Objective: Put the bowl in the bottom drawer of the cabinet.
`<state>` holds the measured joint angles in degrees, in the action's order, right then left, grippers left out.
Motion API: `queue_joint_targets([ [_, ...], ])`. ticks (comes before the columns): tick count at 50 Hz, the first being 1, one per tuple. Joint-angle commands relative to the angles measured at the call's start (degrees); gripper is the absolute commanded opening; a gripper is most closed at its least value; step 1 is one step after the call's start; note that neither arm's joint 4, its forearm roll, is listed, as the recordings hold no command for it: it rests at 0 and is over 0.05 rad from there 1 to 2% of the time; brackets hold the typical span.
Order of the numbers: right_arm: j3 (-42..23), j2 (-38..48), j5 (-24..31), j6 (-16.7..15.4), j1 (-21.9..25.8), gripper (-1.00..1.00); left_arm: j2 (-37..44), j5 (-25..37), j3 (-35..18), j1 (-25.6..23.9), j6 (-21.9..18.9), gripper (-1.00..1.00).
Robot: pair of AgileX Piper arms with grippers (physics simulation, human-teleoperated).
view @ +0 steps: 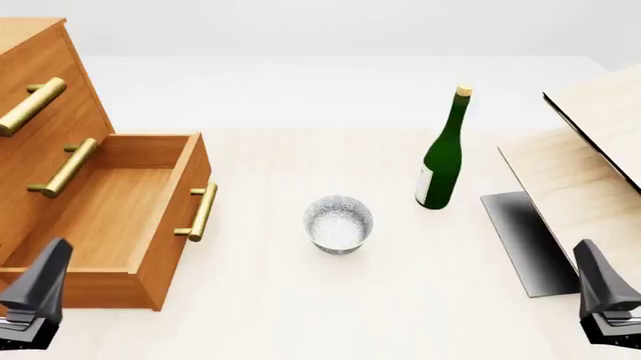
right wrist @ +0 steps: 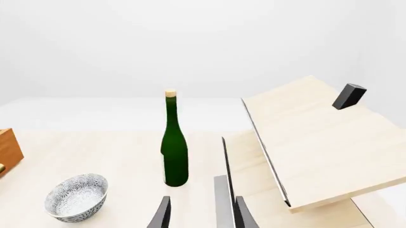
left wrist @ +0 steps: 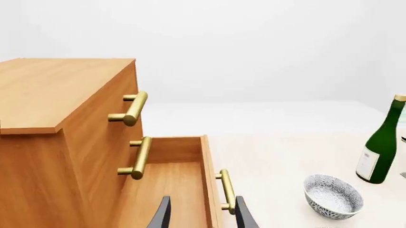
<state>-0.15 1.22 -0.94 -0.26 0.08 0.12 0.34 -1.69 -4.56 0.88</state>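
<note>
The white speckled bowl [view: 338, 223] stands upright on the table's middle, empty; it also shows as the bowl [left wrist: 333, 196] and the bowl [right wrist: 76, 197]. At the left stands the orange-brown cabinet [view: 30, 56]. Its bottom drawer [view: 183, 202] is pulled out, and the inside I can see is empty. The left gripper [view: 38, 289] hovers open near the drawer's front corner, its fingers [left wrist: 162, 216] holding nothing. The right gripper [view: 606, 296] is open at the near right, well away from the bowl, its fingers [right wrist: 244, 216] empty.
A tall green bottle [view: 440, 154] stands right of and behind the bowl. A pale light-wood panel structure [view: 586, 150] with a tilted top fills the right side, over a dark base [view: 521, 240]. Brass handles [view: 68, 167] stick out from the upper drawers.
</note>
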Motion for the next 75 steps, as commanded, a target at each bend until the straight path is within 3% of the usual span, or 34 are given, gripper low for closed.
queue_joint_targets([
  [1,0.00,0.13,-0.11,-0.02,0.02,1.00,-0.10,3.49,-6.43,-10.06,-2.04,1.00],
  [4,-0.01,0.07,-0.06,-0.03,0.02,1.00,0.18,5.87,-8.31,-13.59,-3.69,1.00],
  [5,-0.01,0.03,-0.01,-0.03,0.02,1.00,3.60,6.47,-12.21,-15.16,-4.86,1.00],
  [7,-0.01,-0.04,0.06,-0.03,0.02,1.00,2.96,5.02,-10.48,-16.37,-5.30,1.00],
  [8,-0.02,-0.09,0.10,-0.03,0.02,1.00,7.15,6.14,-15.24,-17.59,-5.71,1.00],
  [9,-0.02,-0.12,0.14,-0.03,0.02,1.00,6.49,4.07,-12.67,-18.48,-6.20,1.00],
  [10,-0.02,-0.16,0.18,-0.03,0.02,1.00,9.70,3.78,-15.41,-19.38,-7.05,1.00],
  [12,-0.02,-0.23,0.25,-0.03,0.02,1.00,10.24,1.61,-13.69,-20.11,-7.45,1.00],
  [16,-0.03,-0.29,0.32,-0.05,0.03,1.00,16.30,-1.15,-15.88,-23.32,-8.03,1.00],
  [18,-0.03,-0.30,0.33,-0.04,0.03,1.00,15.96,-1.60,-16.62,-25.81,-6.26,1.00],
  [21,-0.04,-0.29,0.33,-0.05,0.04,1.00,20.71,-4.24,-17.37,-24.83,-7.65,1.00],
  [26,-0.04,-0.36,0.40,-0.03,0.04,1.00,26.68,-5.56,-20.41,-27.37,-8.38,1.00],
  [36,-0.02,-0.72,0.74,-0.03,0.04,1.00,35.26,-3.82,-28.18,-31.92,-8.08,1.00],
  [40,-0.01,-0.78,0.80,-0.03,0.04,1.00,38.72,-3.65,-30.64,-33.44,-10.40,1.00],
  [43,-0.01,-0.78,0.79,-0.03,0.04,1.00,41.38,-2.82,-32.82,-32.68,-10.24,1.00],
  [46,-0.01,-0.77,0.78,-0.04,0.04,1.00,43.88,-1.66,-34.64,-35.17,-11.48,1.00],
  [50,0.00,-0.72,0.73,-0.04,0.04,1.00,48.10,0.58,-38.45,-37.02,-8.98,1.00],
  [52,0.00,-0.70,0.71,-0.04,0.04,1.00,48.92,0.66,-39.29,-38.25,-11.34,1.00],
  [75,-0.03,-0.36,0.40,-0.05,0.06,1.00,62.34,9.44,-51.00,-39.46,-14.19,1.00],
])
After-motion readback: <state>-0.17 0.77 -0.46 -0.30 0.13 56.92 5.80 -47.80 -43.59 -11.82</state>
